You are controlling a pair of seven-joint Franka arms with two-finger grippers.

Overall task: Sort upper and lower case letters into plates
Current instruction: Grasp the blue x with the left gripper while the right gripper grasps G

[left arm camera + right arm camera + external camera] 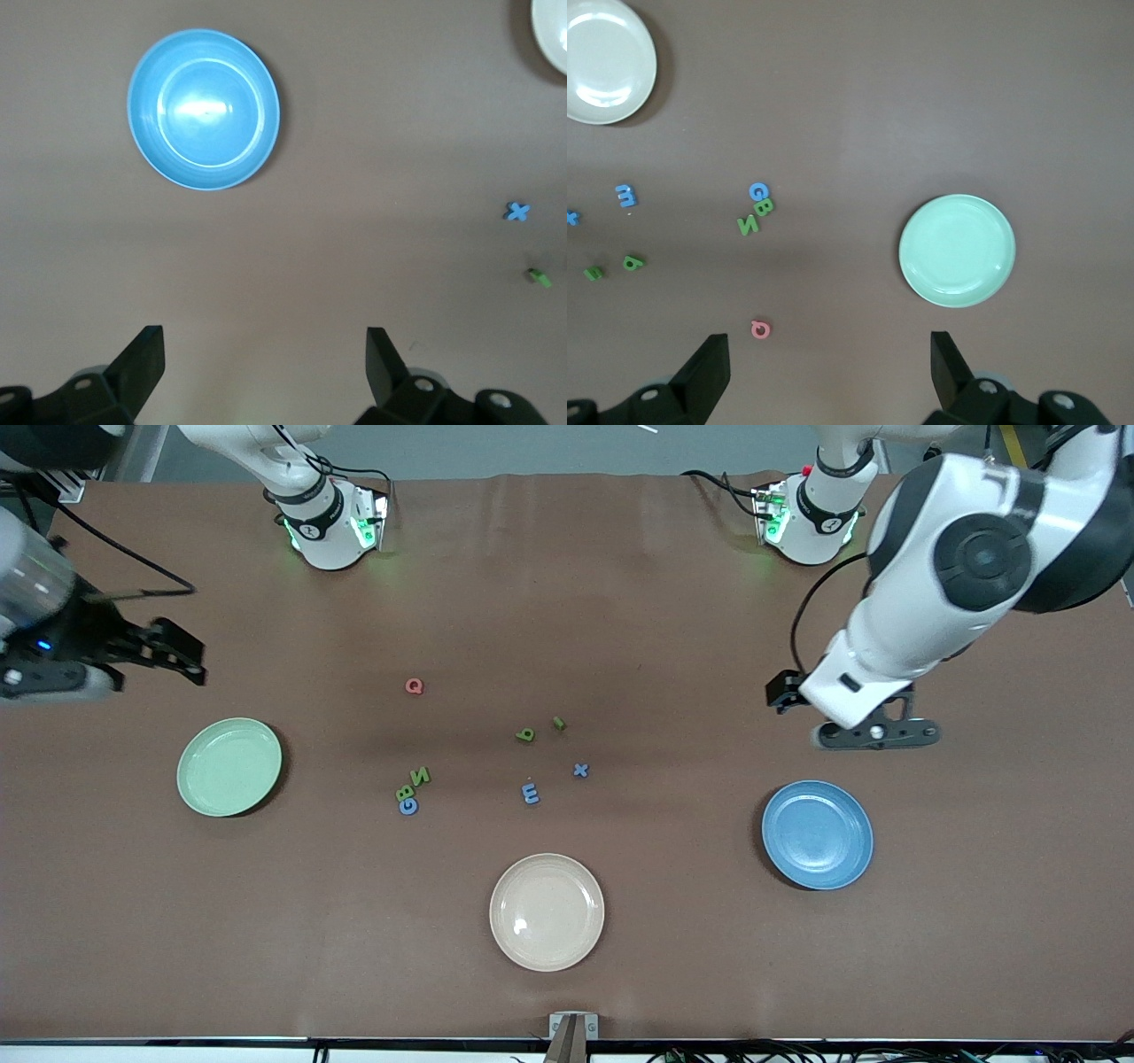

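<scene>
Several tiny letters lie mid-table: a pink Q [414,685], green b [525,734], blue x [580,771], blue m [530,792], and a cluster of green N [421,776], green B [405,792] and blue G [408,807]. The pale green plate [229,766] sits toward the right arm's end and the blue plate [817,834] toward the left arm's end; both are empty. My right gripper [182,657] is open, up over bare table beside the green plate [957,251]. My left gripper [873,732] is open, up over bare table beside the blue plate [204,108].
An empty cream-beige plate [547,911] lies near the front edge, nearer to the camera than the letters. A small green letter [559,724] lies beside the b. Cables run by the arm bases along the table's back edge.
</scene>
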